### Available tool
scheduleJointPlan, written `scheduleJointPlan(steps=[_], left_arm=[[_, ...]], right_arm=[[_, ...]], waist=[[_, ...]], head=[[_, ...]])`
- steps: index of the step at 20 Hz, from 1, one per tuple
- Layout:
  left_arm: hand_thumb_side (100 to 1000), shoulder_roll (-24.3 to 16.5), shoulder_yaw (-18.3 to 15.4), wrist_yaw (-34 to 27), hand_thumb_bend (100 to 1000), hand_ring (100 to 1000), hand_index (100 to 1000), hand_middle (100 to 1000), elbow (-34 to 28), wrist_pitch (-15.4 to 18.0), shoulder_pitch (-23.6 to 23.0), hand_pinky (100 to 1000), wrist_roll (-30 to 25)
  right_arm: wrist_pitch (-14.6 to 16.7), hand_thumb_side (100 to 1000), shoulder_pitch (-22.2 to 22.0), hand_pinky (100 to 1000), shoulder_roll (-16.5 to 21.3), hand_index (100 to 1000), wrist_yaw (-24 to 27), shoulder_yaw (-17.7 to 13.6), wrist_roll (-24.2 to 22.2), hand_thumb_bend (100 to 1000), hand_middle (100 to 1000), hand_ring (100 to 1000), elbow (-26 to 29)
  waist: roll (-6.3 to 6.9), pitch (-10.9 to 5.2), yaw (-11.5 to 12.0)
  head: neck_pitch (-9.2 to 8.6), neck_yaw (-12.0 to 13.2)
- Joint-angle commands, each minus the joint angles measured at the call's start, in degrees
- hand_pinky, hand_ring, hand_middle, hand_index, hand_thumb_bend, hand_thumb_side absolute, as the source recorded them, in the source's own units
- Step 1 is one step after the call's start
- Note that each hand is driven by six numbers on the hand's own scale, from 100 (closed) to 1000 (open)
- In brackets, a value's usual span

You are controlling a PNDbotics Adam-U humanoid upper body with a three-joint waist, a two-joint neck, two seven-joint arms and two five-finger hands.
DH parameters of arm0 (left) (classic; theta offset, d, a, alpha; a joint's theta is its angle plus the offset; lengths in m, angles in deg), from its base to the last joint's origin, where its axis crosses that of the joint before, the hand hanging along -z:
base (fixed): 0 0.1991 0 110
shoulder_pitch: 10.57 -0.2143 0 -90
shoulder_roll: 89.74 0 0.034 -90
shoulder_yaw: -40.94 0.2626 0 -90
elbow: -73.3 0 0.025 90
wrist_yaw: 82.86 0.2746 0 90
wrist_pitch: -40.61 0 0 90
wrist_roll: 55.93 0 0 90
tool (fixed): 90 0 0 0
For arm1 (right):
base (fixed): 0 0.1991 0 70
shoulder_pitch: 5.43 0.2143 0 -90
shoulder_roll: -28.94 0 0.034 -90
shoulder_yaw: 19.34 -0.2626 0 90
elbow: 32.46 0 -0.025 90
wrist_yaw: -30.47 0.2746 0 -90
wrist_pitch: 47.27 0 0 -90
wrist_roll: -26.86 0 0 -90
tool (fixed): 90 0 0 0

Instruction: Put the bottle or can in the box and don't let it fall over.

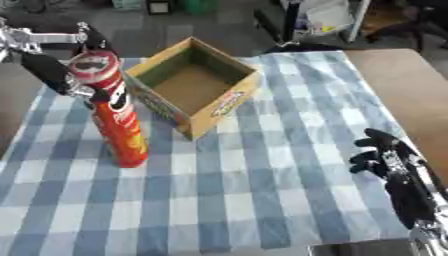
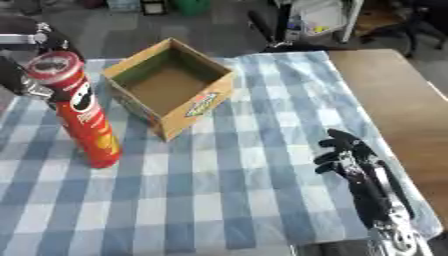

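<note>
Even, soft daylight-like illumination; no hard glare. Both views soft and slightly blurred throughout. Open brown cardboard box (image 1: 194, 86) holds a dim, shaded interior. Tall red cylindrical crisp can (image 1: 112, 108) casts only a faint shadow on the blue-and-white checked tablecloth (image 1: 262, 190). Background floor darker, indistinct.

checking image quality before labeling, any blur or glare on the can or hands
Left eye view: red can soft, label unreadable, no glare; left hand smeared at its top. Right eye view: right hand blurred low right; box evenly lit, faint shadow inside.
</note>
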Motion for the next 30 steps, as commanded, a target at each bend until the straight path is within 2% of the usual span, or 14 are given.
scheduleJointPlan(steps=[1,5,11,21,30], left_arm=[[413,-0.63,-0.72,-0.24,227,577,783,588,-0.52,10.52,1.25,472,-10.67],[321,-0.69,-1.19,-0.65,178,560,776,577,-0.83,10.52,1.53,447,-10.67],[229,-0.75,-2.24,-1.36,137,537,767,564,-1.08,10.02,2.18,410,-10.67],[173,-1.23,-5.27,-2.71,114,526,762,553,-1.82,8.39,3.86,390,-10.67],[144,-1.26,-9.34,-3.63,113,510,762,548,-2.54,6.57,5.96,379,-10.67]], right_arm=[[0.06,647,0.4,525,0.84,818,-0.16,-0.32,-0.09,100,662,579,0.42],[0.06,648,0.42,525,0.86,818,-0.12,-0.34,-0.12,100,662,579,0.37],[0.07,648,0.45,525,0.93,819,-0.03,-0.35,-0.2,100,662,580,0.32],[0.05,648,0.49,526,1.01,819,0.15,-0.31,-0.37,100,662,579,0.12],[0.04,649,0.54,526,1.08,819,0.25,-0.22,-0.56,100,662,580,-0.07]], waist=[[0.01,-0.35,-0.13],[0.03,-0.37,-0.23],[0.06,-0.42,-0.44],[0.13,-0.6,-0.77],[0.16,-0.7,-1.36]], head=[[-0.34,-0.16],[-0.41,-0.32],[-0.7,-0.61],[-0.57,-0.56],[-0.68,-0.3]])
